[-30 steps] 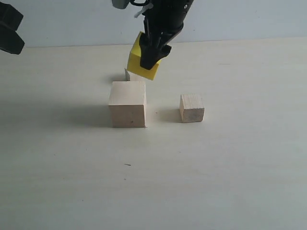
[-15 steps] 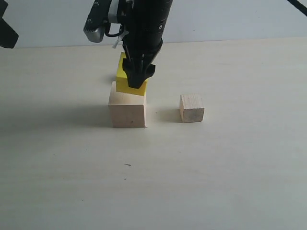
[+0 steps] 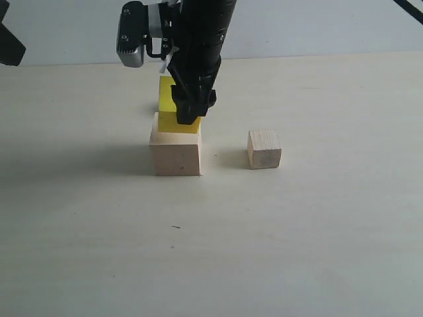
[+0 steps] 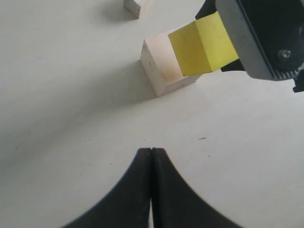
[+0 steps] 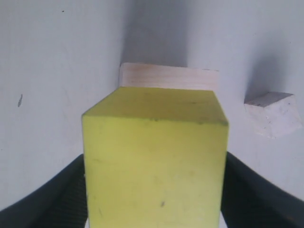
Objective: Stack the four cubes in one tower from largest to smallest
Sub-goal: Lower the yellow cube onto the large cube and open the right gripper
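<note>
Right gripper: jaws clamped on the sides of the yellow cube.
Yellow cube: over the top face of the largest pale wood cube, held a little above it, not yet resting on it.
Left gripper: jaws pressed together, empty, above the counter.
Small wood cube: on the counter, right of the largest pale wood cube, apart from it.

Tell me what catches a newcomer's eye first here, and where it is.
The bright yellow cube stands out, gripped in the right claw just above the top of the largest pale wood cube. A smaller pale wood cube sits alone on the table beside that block, apart from it. The left claw is shut and holds nothing.
</note>
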`<action>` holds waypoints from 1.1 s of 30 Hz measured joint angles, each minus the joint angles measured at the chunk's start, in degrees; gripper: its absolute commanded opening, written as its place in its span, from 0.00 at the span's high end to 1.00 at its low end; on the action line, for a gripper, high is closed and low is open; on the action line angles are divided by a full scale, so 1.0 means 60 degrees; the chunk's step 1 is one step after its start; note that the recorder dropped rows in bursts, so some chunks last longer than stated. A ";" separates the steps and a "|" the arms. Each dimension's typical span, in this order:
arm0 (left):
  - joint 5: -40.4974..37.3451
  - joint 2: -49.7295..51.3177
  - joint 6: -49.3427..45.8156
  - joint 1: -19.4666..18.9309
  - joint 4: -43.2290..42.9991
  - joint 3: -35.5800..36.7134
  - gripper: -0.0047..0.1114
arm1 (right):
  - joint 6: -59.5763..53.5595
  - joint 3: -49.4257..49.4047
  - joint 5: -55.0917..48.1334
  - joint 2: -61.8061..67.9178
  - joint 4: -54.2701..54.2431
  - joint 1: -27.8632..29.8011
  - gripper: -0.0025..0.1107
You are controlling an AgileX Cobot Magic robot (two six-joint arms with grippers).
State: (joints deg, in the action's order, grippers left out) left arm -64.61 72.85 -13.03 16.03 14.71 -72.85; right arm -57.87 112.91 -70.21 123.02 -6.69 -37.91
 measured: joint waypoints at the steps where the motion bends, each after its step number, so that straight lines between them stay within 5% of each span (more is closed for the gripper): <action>1: 0.0000 0.0000 0.0000 0.0000 0.0019 0.0000 0.96 | 0.0000 0.0020 0.0000 0.0056 0.0000 0.0000 0.98; 33: 0.0000 0.0000 -0.0209 0.0000 0.0036 0.0000 0.96 | 0.1037 0.0877 -0.0009 0.0674 0.0185 0.0000 0.98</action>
State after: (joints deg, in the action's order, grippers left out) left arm -64.61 72.85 -14.29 16.03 14.93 -72.85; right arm -51.65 118.17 -70.27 127.06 -5.59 -37.91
